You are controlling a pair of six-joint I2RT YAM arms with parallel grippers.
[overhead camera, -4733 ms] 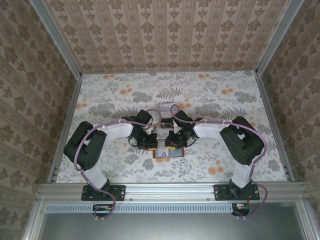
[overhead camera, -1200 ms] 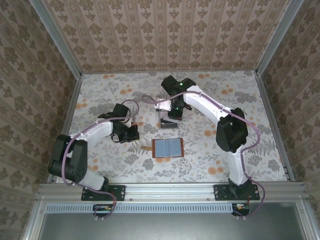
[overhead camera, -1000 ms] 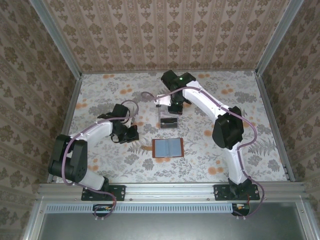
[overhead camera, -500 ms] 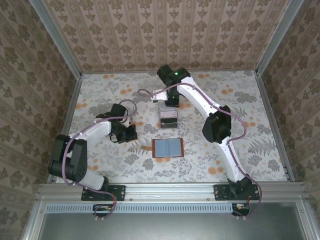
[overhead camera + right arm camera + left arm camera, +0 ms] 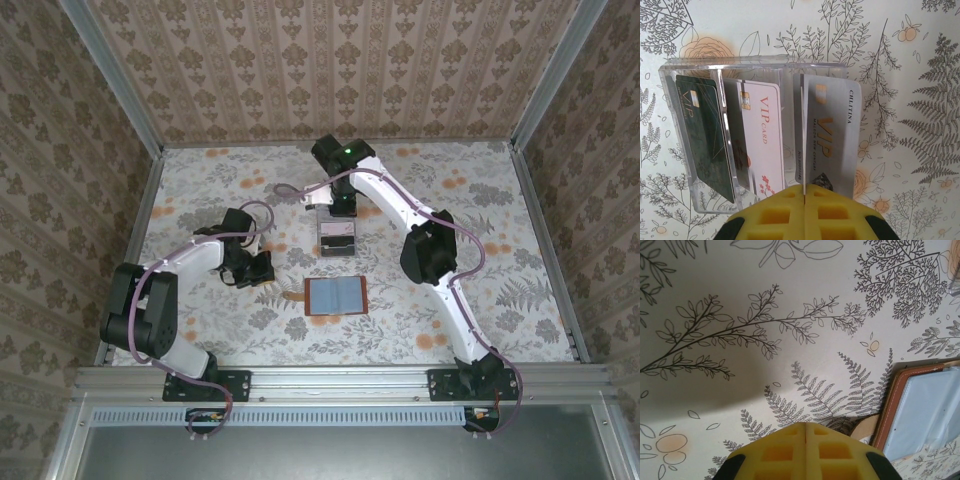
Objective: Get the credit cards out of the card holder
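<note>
Right claw (image 5: 804, 191) withdrawn to box (image 5: 730, 64) far edge — pinched shut, left claw (image 5: 805, 427) likewise; card holder (image 5: 335, 296) apart.

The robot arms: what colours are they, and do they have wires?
Both the left arm and the right arm are white tubes with chunky black joints. A thin purple cable loops along each one. A little green light glows on the right arm's wrist. The jaws are bright yellow with square waffle-like pockets and black edges.
</note>
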